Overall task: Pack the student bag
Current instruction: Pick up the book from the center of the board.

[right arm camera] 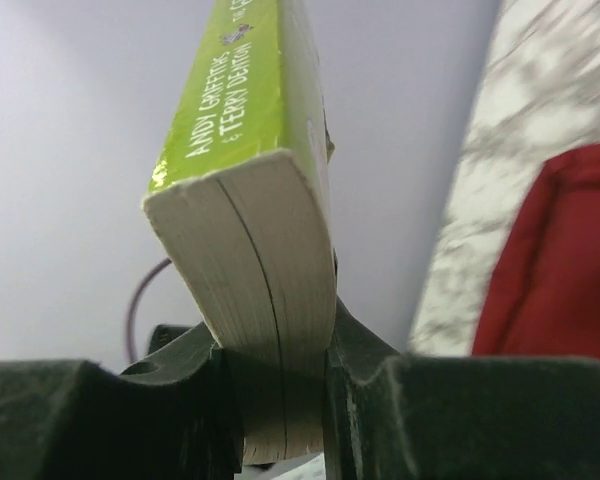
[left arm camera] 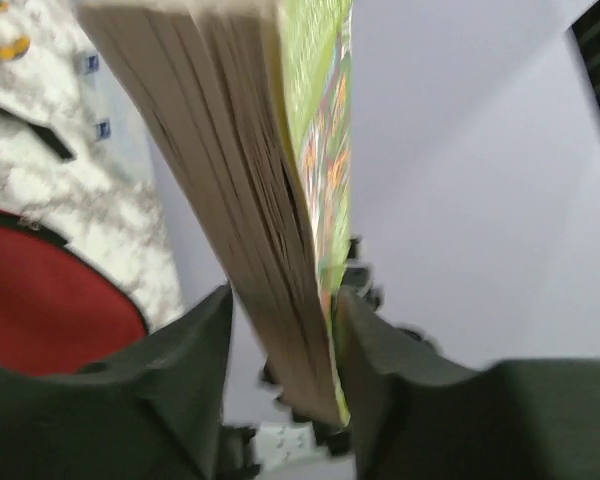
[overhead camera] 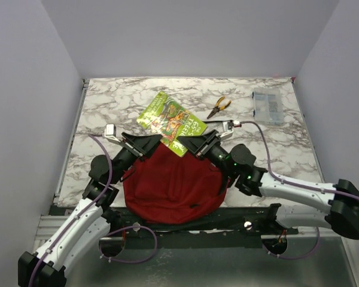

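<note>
The student bag, dark red, lies at the table's near edge between my two arms. It also shows in the left wrist view and the right wrist view. A thick green paperback is held tilted over the bag's far edge. My right gripper is shut on the book's near right corner, with the page block clamped between its jaws. My left gripper is open around the book's near left corner. One finger touches the cover and a gap shows at the other.
Yellow-handled pliers and a clear plastic box lie on the marble table at the far right. Grey walls close in the table on three sides.
</note>
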